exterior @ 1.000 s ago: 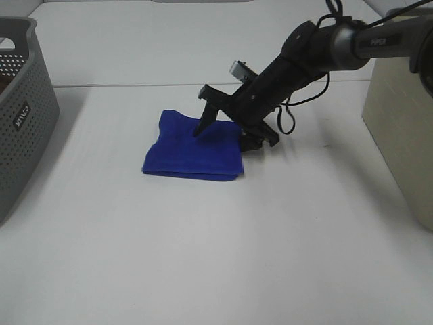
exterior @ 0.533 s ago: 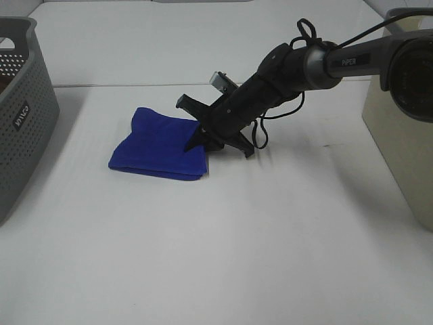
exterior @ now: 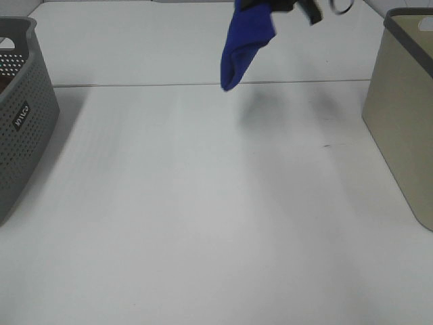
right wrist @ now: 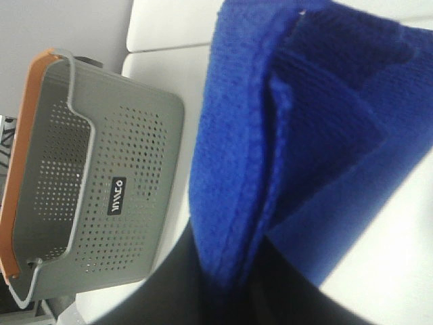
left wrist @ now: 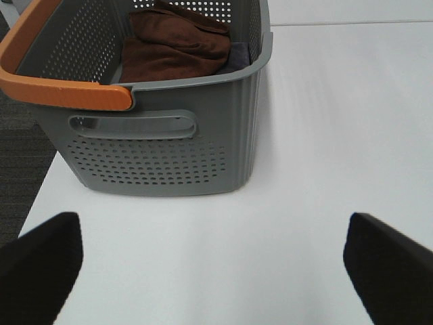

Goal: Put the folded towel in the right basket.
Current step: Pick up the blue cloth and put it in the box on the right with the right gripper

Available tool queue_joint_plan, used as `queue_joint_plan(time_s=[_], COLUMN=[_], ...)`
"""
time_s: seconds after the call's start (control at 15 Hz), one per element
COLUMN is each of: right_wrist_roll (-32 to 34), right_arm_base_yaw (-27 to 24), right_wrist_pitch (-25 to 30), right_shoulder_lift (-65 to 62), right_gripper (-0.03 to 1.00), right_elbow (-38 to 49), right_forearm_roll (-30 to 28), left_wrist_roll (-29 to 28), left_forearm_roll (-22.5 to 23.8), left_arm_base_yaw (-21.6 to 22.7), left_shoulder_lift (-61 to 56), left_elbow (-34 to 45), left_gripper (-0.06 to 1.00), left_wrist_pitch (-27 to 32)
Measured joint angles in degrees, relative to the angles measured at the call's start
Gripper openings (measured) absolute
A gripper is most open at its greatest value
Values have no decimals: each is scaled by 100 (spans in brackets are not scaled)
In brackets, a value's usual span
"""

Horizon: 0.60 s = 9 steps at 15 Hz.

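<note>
The folded blue towel (exterior: 245,42) hangs in the air above the far middle of the white table (exterior: 203,223), drooping down. My right gripper (exterior: 292,5) is shut on its upper edge and is mostly cut off at the top of the exterior view. In the right wrist view the towel (right wrist: 304,128) fills much of the frame, clamped by a dark finger (right wrist: 203,284). The right basket (exterior: 406,115) is beige and stands at the table's right edge, apart from the towel. My left gripper (left wrist: 216,271) is open and empty, its fingertips (left wrist: 40,267) spread wide.
A grey perforated basket (exterior: 20,115) with an orange handle (left wrist: 64,91) stands at the left edge and holds brown towels (left wrist: 176,44). It also shows in the right wrist view (right wrist: 88,183).
My right gripper closed on the towel and lifted it off the table, up and to the right. The towel now hangs in the air instead of lying flat.
</note>
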Motion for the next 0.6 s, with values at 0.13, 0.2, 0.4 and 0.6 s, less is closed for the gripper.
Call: queue_joint_plan(time_s=[0.13,0.2,0.4,0.6], right_wrist_roll=[264,367,447,441], right_arm_base_yaw=[-676,-1083,-2068,-2435], right_wrist_pitch=[264,269,275,332], right_shoulder_lift=[-395,-682,-1587,-2481], right_gripper=[10,10,10,10], right_elbow=[-619,-733,-590,539], right_forearm_roll=[-241,-401,-1346,-2744], left_wrist_roll=[0,0,0,0], left_forearm_roll=[17,23,23,23], left_arm_base_yaw=[0,0,0,0], left_shoulder_lift=[0,0,0,0], left_elbow=[0,0,0,0], left_gripper=[97,97,97,97], left_wrist_pitch=[0,0,0,0])
